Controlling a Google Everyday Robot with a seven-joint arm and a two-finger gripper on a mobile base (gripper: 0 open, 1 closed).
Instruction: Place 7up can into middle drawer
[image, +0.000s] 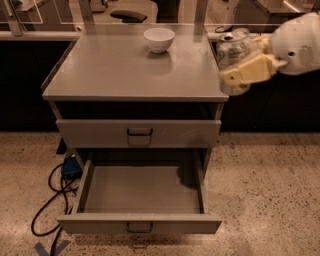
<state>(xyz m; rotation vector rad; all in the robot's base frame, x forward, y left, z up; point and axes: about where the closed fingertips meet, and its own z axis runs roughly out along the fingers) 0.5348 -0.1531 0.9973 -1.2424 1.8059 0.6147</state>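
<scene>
tool (235, 62): was clamped on the 7up can (231, 49), hanging just off the right edge of the counter (115, 70)
7up can: was up in the air, roughly upright
middle drawer (140, 192): was pulled out, lower down and left of the can
top drawer (139, 133): was shut
white bowl (159, 39): sat near the counter's back

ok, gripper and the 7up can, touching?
Touching. The camera view shows the gripper closed around the 7up can, one of its fingers pressed across the can's side, at the cabinet's right edge.
</scene>
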